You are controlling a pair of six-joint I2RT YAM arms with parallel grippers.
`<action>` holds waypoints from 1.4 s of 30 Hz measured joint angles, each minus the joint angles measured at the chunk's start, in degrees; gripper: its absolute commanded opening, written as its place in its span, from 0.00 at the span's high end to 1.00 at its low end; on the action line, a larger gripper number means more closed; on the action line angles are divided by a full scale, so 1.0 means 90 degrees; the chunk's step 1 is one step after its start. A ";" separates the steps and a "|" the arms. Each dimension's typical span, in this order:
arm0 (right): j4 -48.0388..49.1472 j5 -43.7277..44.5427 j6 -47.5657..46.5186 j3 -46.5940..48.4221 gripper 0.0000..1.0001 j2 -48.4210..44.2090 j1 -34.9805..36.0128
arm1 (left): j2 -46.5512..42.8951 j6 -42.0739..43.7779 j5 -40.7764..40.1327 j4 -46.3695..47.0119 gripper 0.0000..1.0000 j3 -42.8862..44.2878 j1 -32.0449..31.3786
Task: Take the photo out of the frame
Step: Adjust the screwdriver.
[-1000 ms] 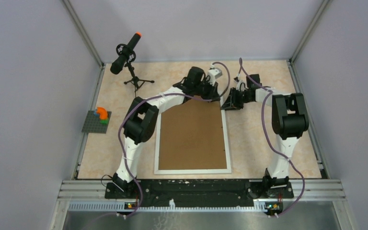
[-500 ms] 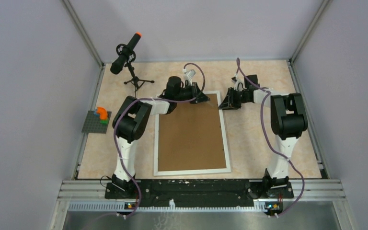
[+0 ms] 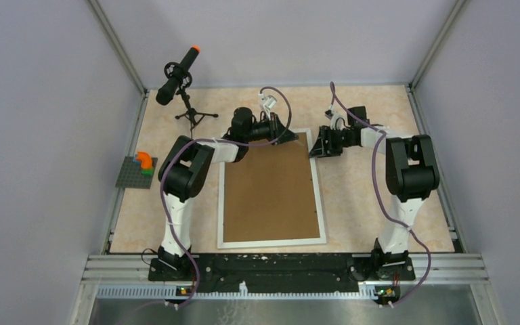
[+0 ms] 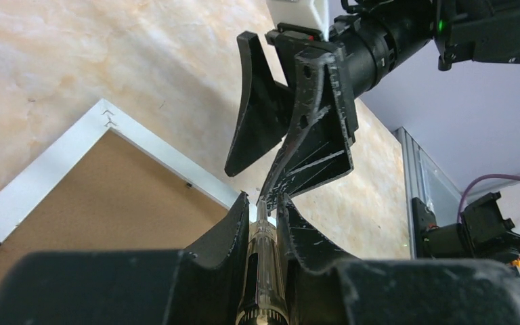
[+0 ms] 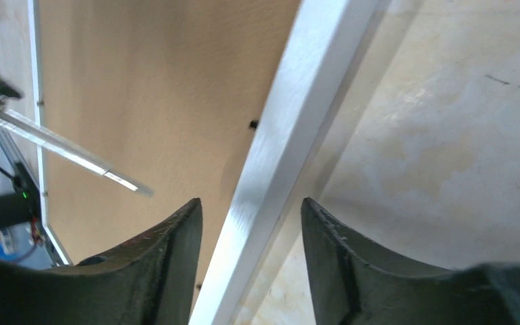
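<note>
Top view: your frame (image 3: 271,240) lies back-up; left gripper (image 3: 290,138) at its 12 o'clock edge, right gripper (image 3: 314,149) at its 1 o'clock corner.
Left wrist: it pinches a clear rod (image 4: 264,237).
Right wrist: jaws spread, astride the frame's border.

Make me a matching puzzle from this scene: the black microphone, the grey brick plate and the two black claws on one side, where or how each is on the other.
Things
1. black microphone with orange tip
2. grey flat plate with coloured bricks
3. left gripper
4. right gripper

Place or state
A. open, straddling the border of the white rectangular picture frame
B. shut on a slim clear tool
C. on a tripod in the far left corner of the table
D. lying flat at the table's left edge

Pairs: 1-C, 2-D, 3-B, 4-A.
</note>
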 measured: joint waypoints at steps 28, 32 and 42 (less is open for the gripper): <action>-0.1520 -0.0413 -0.3519 0.0648 1.00 -0.0937 0.1027 | -0.0835 0.0721 0.0848 -0.2742 0.52 0.0517 -0.0005; -0.1608 -0.0250 -0.3900 0.0767 1.00 -0.1035 0.1037 | -0.0835 0.1103 0.1134 -0.3767 0.45 0.0945 -0.0032; -0.1960 0.0155 -0.4775 0.0821 1.00 -0.1166 0.1336 | -0.0792 0.0986 0.1479 -0.4301 0.50 0.1035 -0.0005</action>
